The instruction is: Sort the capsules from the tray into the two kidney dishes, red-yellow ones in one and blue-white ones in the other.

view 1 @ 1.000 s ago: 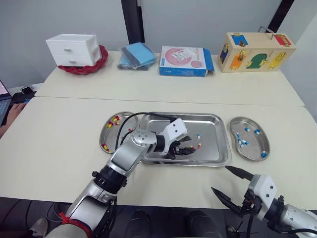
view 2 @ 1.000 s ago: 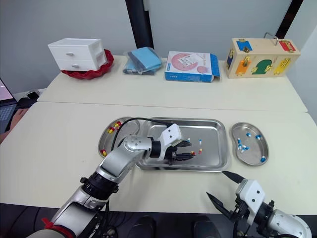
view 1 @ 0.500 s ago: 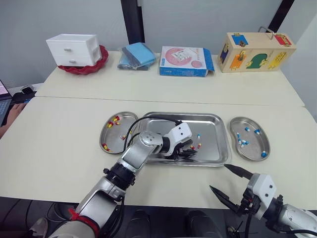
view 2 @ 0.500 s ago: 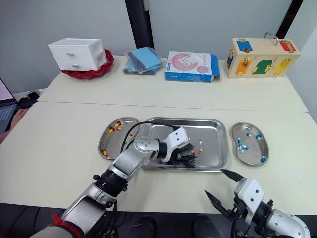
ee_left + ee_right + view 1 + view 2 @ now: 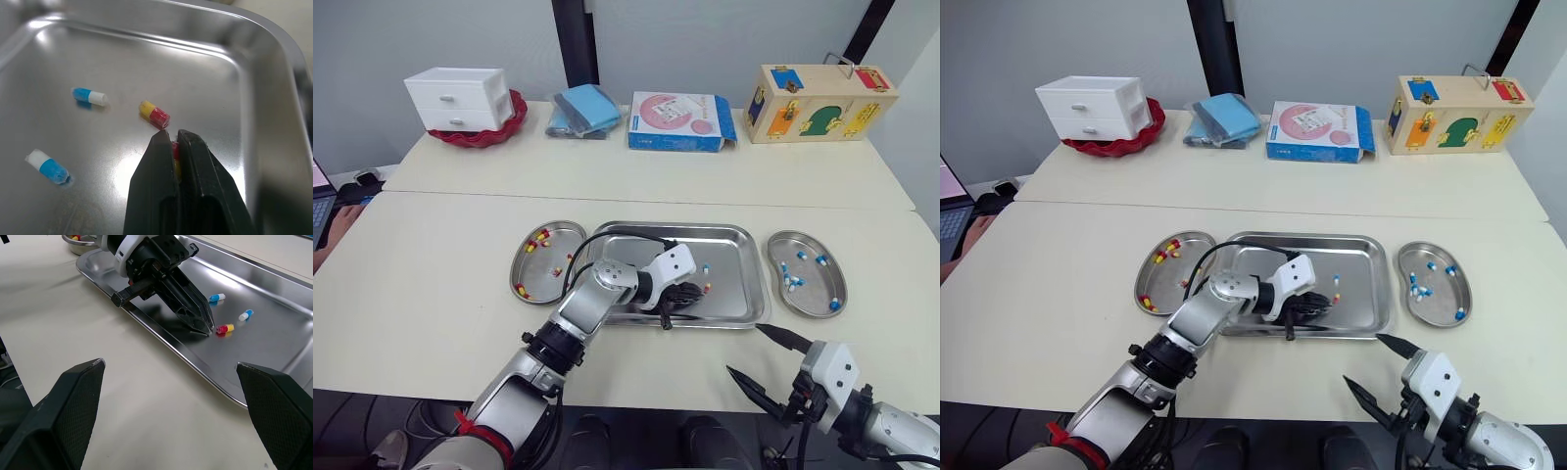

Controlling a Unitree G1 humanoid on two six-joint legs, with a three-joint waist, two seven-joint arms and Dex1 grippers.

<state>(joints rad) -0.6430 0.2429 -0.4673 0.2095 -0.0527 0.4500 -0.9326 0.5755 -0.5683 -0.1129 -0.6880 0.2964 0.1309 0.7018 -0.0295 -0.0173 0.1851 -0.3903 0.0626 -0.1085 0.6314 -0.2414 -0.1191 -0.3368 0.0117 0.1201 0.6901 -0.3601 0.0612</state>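
Observation:
My left gripper (image 5: 174, 133) reaches into the steel tray (image 5: 677, 227), its tips down on the tray floor and shut on a red-yellow capsule (image 5: 175, 157). Just beyond the tips lies another red-yellow capsule (image 5: 154, 113), with two blue-white capsules (image 5: 89, 96) to one side. The left kidney dish (image 5: 536, 262) holds red-yellow capsules (image 5: 540, 236). The right kidney dish (image 5: 815, 285) holds blue-white capsules (image 5: 791, 281). My right gripper (image 5: 748, 354) hovers open near the table's front edge, right of the tray, with nothing in it.
Along the back of the table stand a white drawer unit (image 5: 458, 97) in a red bowl, folded blue cloths (image 5: 582, 108), a flat blue-pink box (image 5: 680, 119) and a wooden activity box (image 5: 822, 101). A laptop (image 5: 321, 186) shows at the far left edge.
My left gripper has slid a little to the right inside the tray and its fingers have come together on a red-yellow capsule. The right gripper has hardly moved.

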